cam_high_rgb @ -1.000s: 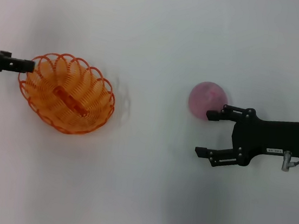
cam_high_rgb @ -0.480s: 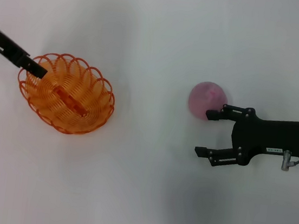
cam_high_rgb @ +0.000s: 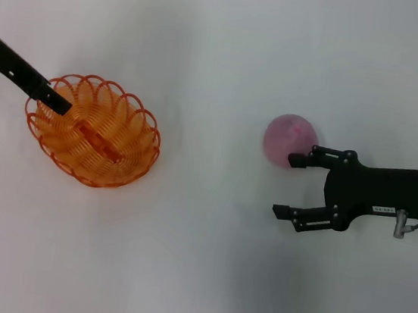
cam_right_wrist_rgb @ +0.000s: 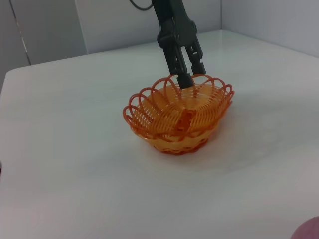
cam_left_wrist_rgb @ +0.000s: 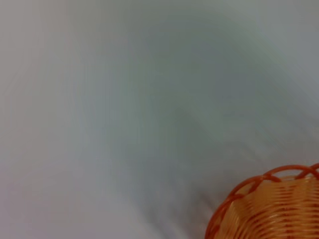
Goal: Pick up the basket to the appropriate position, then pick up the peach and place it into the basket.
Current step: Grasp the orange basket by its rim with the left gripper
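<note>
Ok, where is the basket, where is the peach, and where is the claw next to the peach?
basket (cam_high_rgb: 125, 127): head view, on its wire coils.
peach (cam_high_rgb: 286, 138): head view, middle of the pink ball.
right gripper (cam_high_rgb: 288, 186): head view, between its open fingertips.

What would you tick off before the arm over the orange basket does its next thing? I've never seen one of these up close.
1. Left gripper lined up on the basket rim: ok; its tips straddle the scalloped edge on the basket's far-left side.
2. Left jaws closed on the rim: not yet; they are still open.
3. Basket upright and flat on the table: ok.
4. Basket free of contents: ok; only its own orange strip lies inside.
5. Peach clear of the basket's path: ok; it sits well to the right.
6. Right gripper ready for the peach: ok; jaws open, upper tip at the fruit's edge.
</note>
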`<state>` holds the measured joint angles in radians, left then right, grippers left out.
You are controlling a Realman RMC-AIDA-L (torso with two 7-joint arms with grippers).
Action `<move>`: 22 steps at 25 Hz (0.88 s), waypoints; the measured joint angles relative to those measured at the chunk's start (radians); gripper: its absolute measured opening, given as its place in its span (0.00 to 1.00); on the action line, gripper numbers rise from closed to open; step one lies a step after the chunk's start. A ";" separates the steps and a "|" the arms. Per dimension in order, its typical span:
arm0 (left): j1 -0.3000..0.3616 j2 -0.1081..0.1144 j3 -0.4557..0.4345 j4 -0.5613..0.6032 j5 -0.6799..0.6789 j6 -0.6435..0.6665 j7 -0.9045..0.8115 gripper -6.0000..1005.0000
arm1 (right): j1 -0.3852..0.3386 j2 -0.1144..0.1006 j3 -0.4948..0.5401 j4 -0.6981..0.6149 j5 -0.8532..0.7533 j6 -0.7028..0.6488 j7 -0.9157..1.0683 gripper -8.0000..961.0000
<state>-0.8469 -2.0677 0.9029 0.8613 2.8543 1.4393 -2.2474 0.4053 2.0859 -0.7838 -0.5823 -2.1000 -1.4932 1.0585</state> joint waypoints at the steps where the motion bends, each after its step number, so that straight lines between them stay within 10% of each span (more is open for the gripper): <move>1: 0.000 0.000 0.011 -0.018 0.000 -0.017 0.000 0.70 | 0.001 0.000 0.000 0.000 0.000 0.001 0.000 0.99; 22: -0.001 -0.016 0.068 -0.044 0.002 -0.087 -0.022 0.62 | 0.009 0.000 0.000 -0.001 0.000 0.004 0.000 0.99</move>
<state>-0.8478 -2.0837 0.9710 0.8172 2.8564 1.3527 -2.2690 0.4142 2.0863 -0.7838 -0.5830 -2.1000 -1.4892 1.0585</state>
